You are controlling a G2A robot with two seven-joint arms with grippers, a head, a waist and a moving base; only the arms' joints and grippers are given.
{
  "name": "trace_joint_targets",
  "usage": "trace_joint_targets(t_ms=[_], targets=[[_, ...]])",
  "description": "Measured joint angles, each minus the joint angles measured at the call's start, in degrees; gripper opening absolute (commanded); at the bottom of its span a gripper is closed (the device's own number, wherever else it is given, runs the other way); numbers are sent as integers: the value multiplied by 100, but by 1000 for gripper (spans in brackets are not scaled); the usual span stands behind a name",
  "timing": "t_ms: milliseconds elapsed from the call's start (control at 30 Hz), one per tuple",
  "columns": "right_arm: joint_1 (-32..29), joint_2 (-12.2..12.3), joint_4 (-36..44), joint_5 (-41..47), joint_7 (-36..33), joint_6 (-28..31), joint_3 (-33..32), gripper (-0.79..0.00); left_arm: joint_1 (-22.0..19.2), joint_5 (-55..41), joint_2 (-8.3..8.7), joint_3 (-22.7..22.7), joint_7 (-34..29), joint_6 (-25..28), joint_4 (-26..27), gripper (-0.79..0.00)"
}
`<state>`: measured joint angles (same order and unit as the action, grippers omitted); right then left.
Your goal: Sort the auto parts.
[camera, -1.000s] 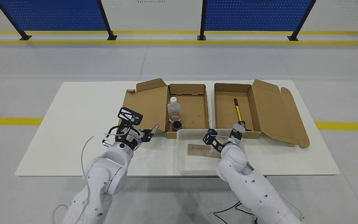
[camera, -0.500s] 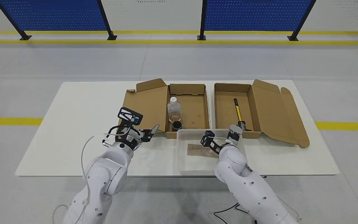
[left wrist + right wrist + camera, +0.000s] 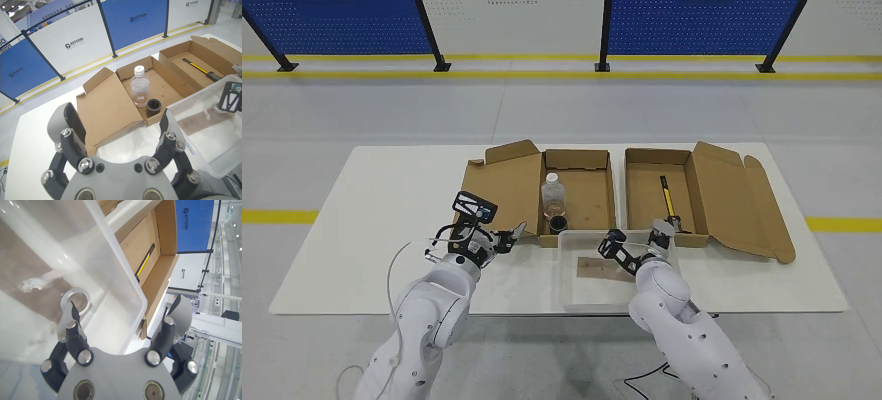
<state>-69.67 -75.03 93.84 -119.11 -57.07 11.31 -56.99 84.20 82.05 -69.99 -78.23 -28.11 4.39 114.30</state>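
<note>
Your white bench (image 3: 362, 220) carried everything. Seen from the top camera, two open cardboard boxes sat side by side past the middle of the bench: the left box (image 3: 587, 205) toward 11 o'clock and the right box (image 3: 642, 195) toward 1 o'clock, each with its flaps spread open.

A clear plastic bin (image 3: 564, 270) stood at the near edge, at 6 o'clock from the gap between the boxes and touching or just beside their near walls.

Your left gripper (image 3: 510, 237) hung released, jaws wide, above the bench at 9 o'clock from the bin, near the left box's near corner. It gripped nothing (image 3: 119, 121).

Your right gripper (image 3: 637, 240) was also released. It was tipped on its side over the bin's far right corner, with one finger above the other.

A clear bottle (image 3: 139, 89) with a white cap stood upright in the left box, against its left wall.

A yellow and black caliper (image 3: 667, 198) lay flat in the right box, lengthwise from 12 to 6 o'clock.

A black cylinder (image 3: 153, 108) stood on end just beside the bottle, at 6 o'clock from it, in the box's near corner.

A silver ring (image 3: 75, 301) lay on the bin floor under the lower finger of your right gripper. They did not touch.
</note>
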Motion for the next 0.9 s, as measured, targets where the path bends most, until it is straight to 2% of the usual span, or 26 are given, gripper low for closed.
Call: trace_joint_targets(t_ms=[167,200,233,267,300,400,467,600,900], targets=[[-260,-9,848,1144,-137,51,-556,0,0,0,0,0,0,0,0,0],[-277,-13,960,1420,-220,125,-659,-191,0,0,0,0,0,0,0,0],[-280,-18,1079,1807,-354,217,-796,-336,0,0,0,0,0,0,0,0],[-260,-18,1147,2048,-465,293,-889,-422,0,0,0,0,0,0,0,0],[-238,-18,1192,2244,-570,351,-972,-493,0,0,0,0,0,0,0,0],[-139,-27,1198,2877,-894,424,-1205,-603,0,0,0,0,0,0,0,0],[-55,-35,1105,3253,-1073,468,-1290,-610,0,0,0,0,0,0,0,0],[112,-36,837,3539,-1320,618,-1317,-560,0,0,0,0,0,0,0,0],[352,-26,249,3641,-1584,804,-1214,-603,0,0,0,0,0,0,0,0]])
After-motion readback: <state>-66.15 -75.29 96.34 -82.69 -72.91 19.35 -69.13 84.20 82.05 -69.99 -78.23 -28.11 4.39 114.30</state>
